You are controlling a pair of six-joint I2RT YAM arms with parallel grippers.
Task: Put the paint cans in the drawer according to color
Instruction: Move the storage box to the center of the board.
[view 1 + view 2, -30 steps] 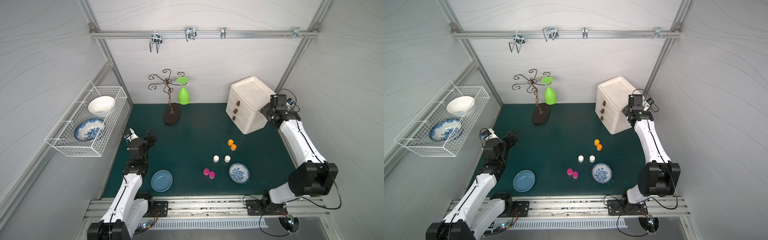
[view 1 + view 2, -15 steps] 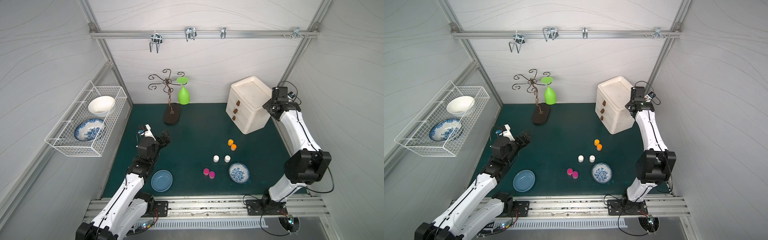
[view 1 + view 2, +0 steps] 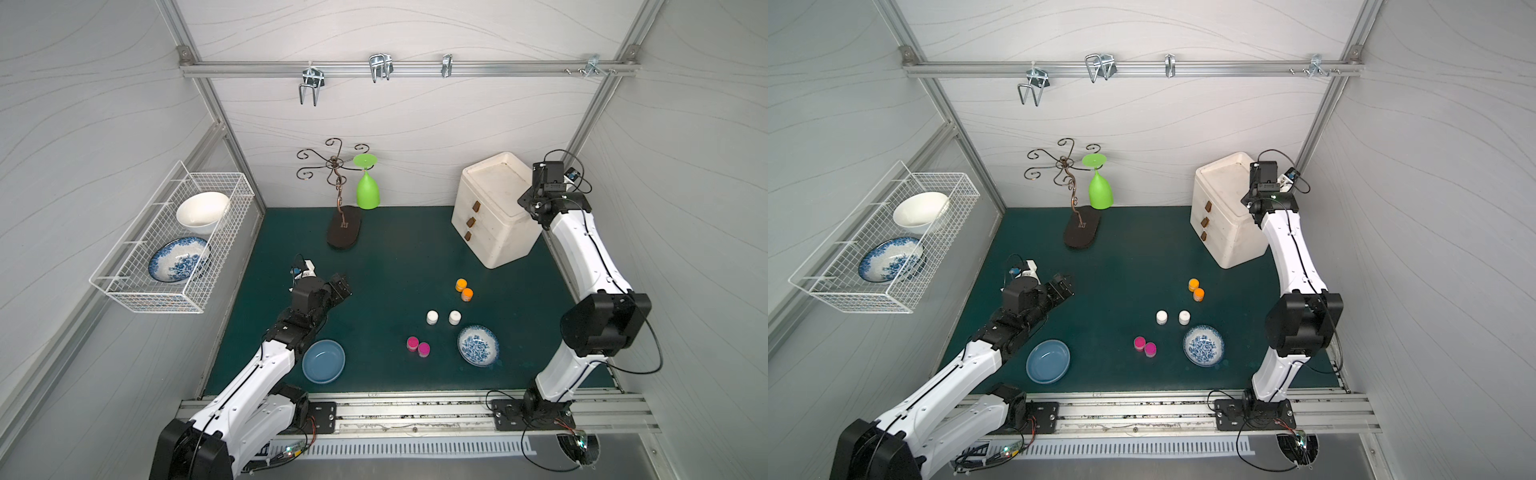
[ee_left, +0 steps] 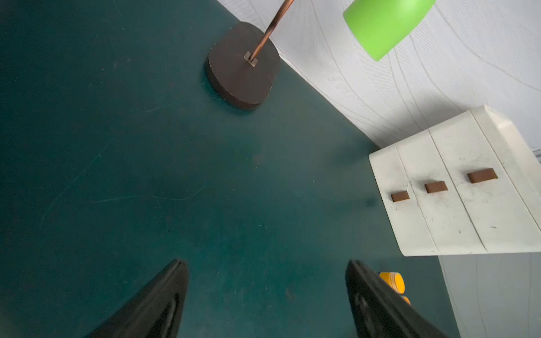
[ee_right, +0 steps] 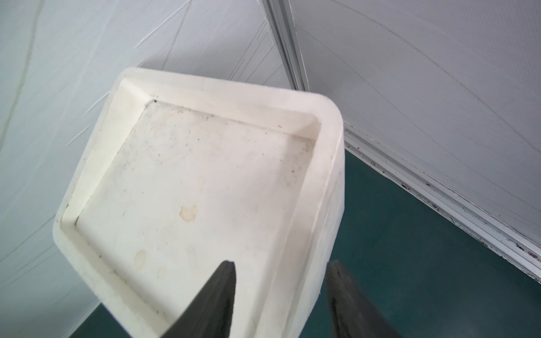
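Two orange paint cans (image 3: 461, 284) (image 3: 467, 294), squat with round lids, stand upright side by side on the right half of the bench (image 3: 395, 257); two white paint cans (image 3: 432, 317) (image 3: 454, 317) stand slightly apart, nearer the front edge; two magenta paint cans (image 3: 412, 343) (image 3: 424, 349) sit side by side nearest that edge; the white drawer unit (image 3: 494, 232) occupies the far right corner, its three brown-handled drawers shut.

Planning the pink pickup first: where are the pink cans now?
In a top view the pink cans sit side by side on the mat, front centre, between the blue bowl and the patterned bowl, in front of the white cans.
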